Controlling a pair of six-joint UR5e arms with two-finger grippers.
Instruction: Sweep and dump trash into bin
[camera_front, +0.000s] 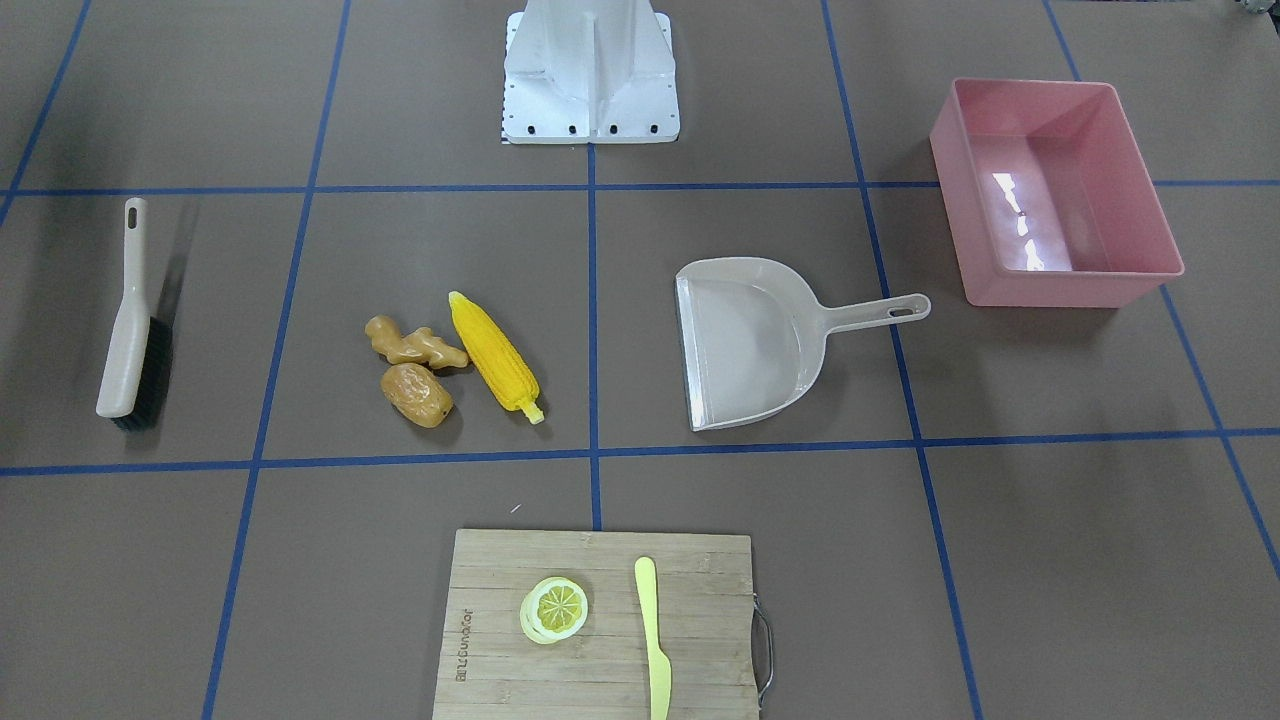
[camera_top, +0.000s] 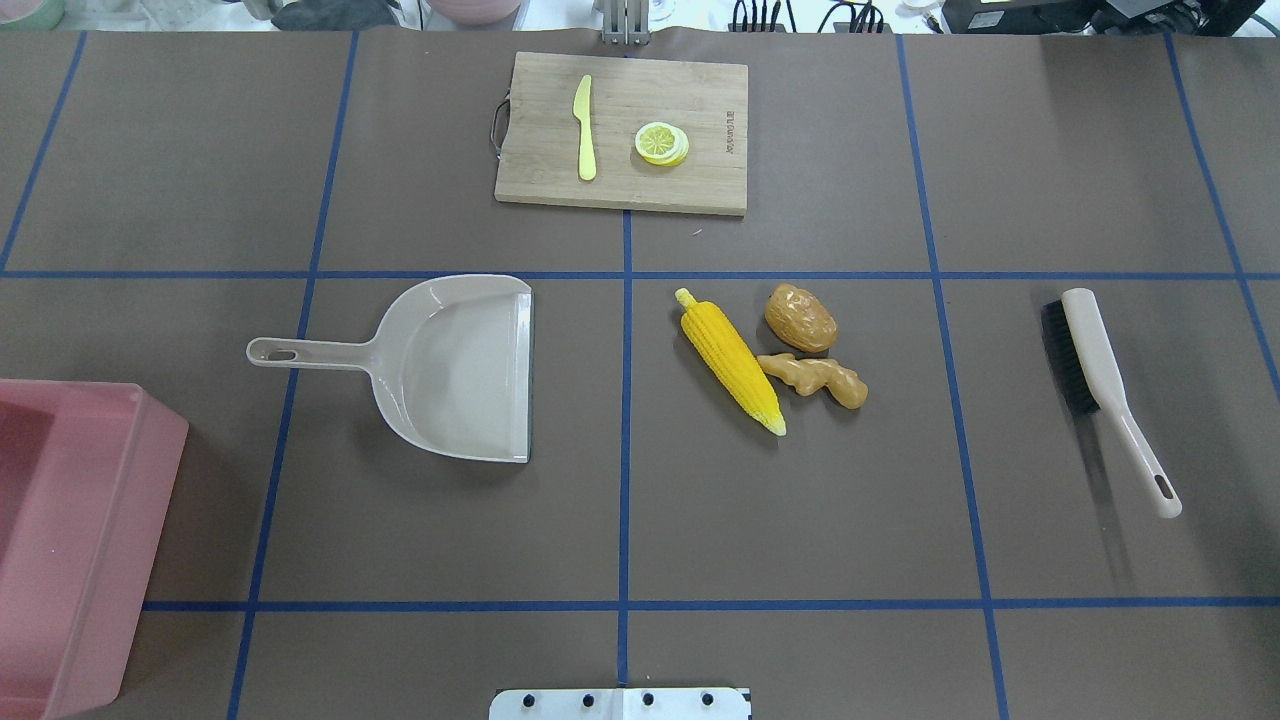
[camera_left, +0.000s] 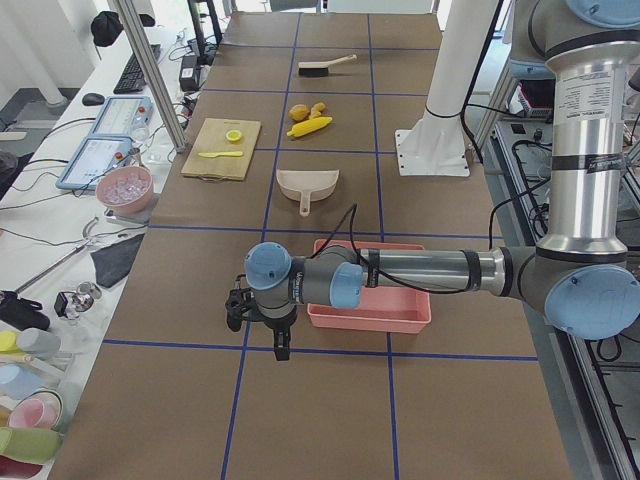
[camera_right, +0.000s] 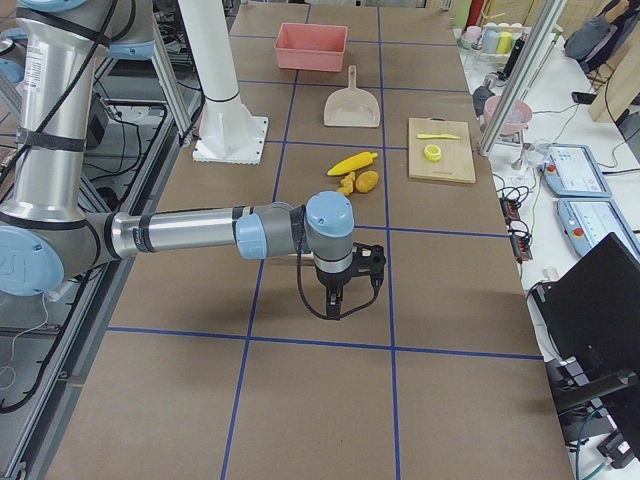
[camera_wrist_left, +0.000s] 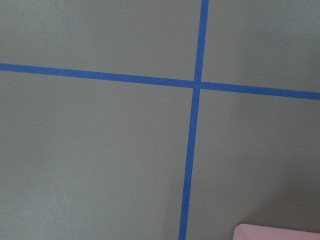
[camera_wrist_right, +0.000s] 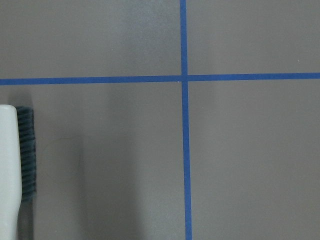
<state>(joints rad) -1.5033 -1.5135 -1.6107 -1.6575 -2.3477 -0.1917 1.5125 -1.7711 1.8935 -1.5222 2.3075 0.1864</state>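
Nothing is swept yet: the yellow corn cob, knobbly tan ginger root and brown oval potato lie together, well apart from the left gripper and right gripper (spread or pressed together, I cannot tell). The glossy pink rectangular tub, near the left one, holds nothing.

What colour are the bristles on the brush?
The bristles of the brush are black, and its handle is white. The overhead exterior view shows this best.

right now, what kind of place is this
Probably a robotics lab workcell: a blue tape grid on the table, the left arm and right arm, and operator tablets alongside.
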